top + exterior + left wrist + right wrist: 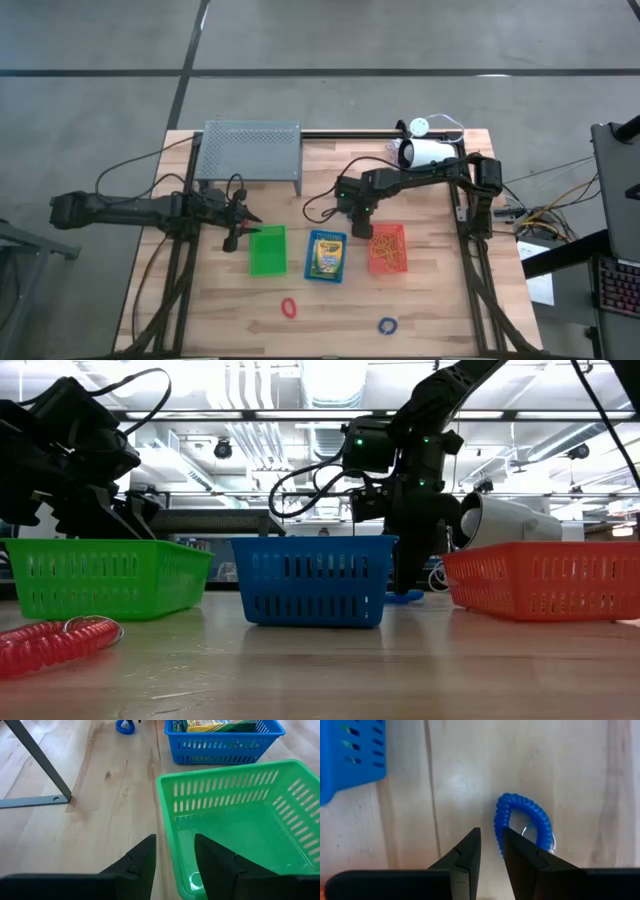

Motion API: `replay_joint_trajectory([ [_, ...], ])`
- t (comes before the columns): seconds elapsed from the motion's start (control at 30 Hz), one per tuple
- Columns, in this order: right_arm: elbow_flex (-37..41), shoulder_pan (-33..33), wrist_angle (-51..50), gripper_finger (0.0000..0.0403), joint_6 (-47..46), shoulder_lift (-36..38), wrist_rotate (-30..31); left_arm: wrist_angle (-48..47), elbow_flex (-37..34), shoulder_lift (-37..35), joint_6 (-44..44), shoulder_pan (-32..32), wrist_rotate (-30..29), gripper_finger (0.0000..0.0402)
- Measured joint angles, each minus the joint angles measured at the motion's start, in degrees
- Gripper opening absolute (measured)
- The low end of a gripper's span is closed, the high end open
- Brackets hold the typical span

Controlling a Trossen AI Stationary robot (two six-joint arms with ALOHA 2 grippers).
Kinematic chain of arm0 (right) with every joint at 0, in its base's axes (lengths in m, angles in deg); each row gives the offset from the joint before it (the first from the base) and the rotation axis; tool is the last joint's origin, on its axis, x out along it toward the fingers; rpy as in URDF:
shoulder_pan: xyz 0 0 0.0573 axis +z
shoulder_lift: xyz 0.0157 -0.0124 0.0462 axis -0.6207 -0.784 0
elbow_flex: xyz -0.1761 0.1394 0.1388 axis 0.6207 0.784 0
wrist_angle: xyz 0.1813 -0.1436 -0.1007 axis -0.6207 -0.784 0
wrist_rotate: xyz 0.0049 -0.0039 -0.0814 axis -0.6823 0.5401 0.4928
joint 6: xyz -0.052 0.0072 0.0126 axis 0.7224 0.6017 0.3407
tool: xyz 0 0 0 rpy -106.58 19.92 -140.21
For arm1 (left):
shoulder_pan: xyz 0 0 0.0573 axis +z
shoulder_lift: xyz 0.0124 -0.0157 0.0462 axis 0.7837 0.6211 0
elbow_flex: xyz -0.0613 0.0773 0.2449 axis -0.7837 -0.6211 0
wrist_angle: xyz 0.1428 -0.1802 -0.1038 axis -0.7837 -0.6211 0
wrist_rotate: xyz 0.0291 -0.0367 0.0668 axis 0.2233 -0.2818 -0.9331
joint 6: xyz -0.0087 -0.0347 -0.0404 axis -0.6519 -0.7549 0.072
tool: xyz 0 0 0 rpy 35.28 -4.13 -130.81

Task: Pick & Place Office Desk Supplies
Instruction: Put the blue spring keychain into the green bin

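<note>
My right gripper (491,836) points down at the table between the blue basket (326,256) and the orange basket (388,250), with a narrow gap between its fingers. A blue coil loop (522,826) lies flat on the wood just beside its fingertips. My left gripper (175,845) waits open above the back left corner of the green basket (240,820). The blue basket holds a yellow-green crayon box (215,725), and the orange basket holds rubber bands. A red coil loop (289,307) and a second blue loop (388,325) lie near the table's front edge. My right gripper comes at the blue loop from above. One fingertip (517,851) stands at the loop's outer edge (500,827). Bare wood and the loop's edge show in the gap between the fingers. Whether the fingertip touches the loop, I cannot tell.
A grey perforated rack (250,150) stands at the far left, its leg (45,765) on the wood. A white cylindrical device (425,152) with cables sits at the far right. Bare wood lies in front of the three baskets.
</note>
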Motion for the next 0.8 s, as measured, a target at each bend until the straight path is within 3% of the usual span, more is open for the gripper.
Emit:
replay_joint_trajectory([
  [0.8, 0.3, 0.0, 1.1, 0.0105, -2.1, -0.7, 2.3, 0.0, 0.0, 0.0, 0.0, 0.0, 0.0, 0.0138],
])
